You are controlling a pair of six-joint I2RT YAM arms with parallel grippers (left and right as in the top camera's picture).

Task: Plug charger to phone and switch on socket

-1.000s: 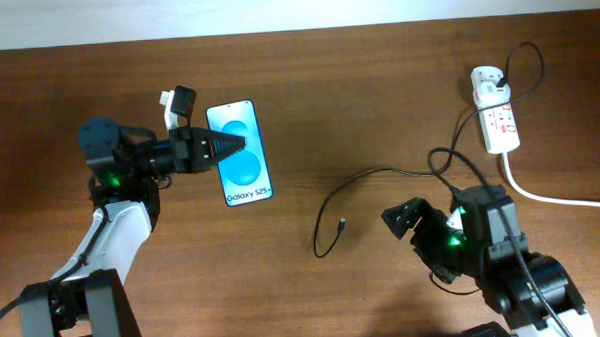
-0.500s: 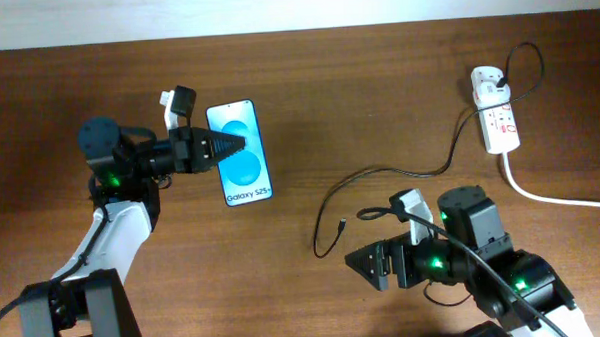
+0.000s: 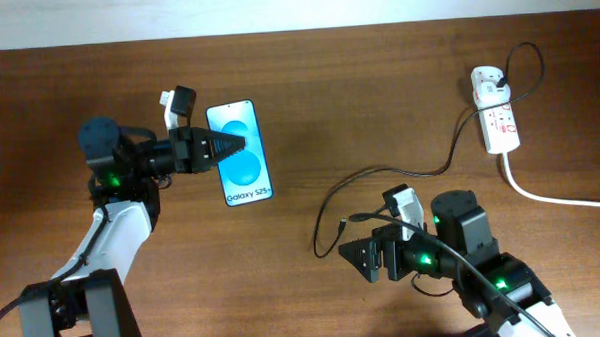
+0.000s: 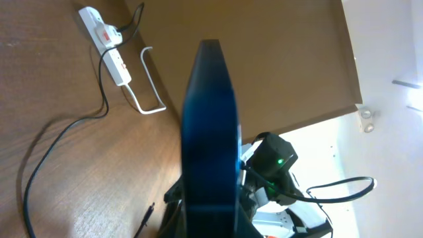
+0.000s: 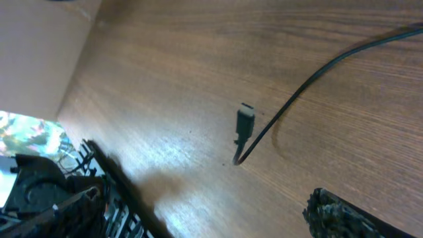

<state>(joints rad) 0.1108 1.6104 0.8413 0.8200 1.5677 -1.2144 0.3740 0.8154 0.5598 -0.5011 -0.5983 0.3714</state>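
Observation:
The phone (image 3: 246, 168), blue screen up, hangs at the left with my left gripper (image 3: 229, 147) shut on its left edge. In the left wrist view the phone (image 4: 210, 125) shows edge-on between the jaws. The charger cable (image 3: 380, 173) runs from a white adapter in the socket (image 3: 496, 112) at the far right. It loops to its connector tip (image 3: 342, 225) on the table. My right gripper (image 3: 361, 258) stands open just right of and below that tip. In the right wrist view the connector tip (image 5: 244, 121) lies ahead of the open right gripper (image 5: 218, 215), untouched.
A thick white cord (image 3: 566, 197) runs from the socket off the right edge. The socket (image 4: 106, 38) and the black cable (image 4: 63, 135) also show in the left wrist view. Bare wood lies between the phone and the cable loop.
My right arm has swung left toward the cable's connector tip, jaws still open. The left arm and the phone have not moved.

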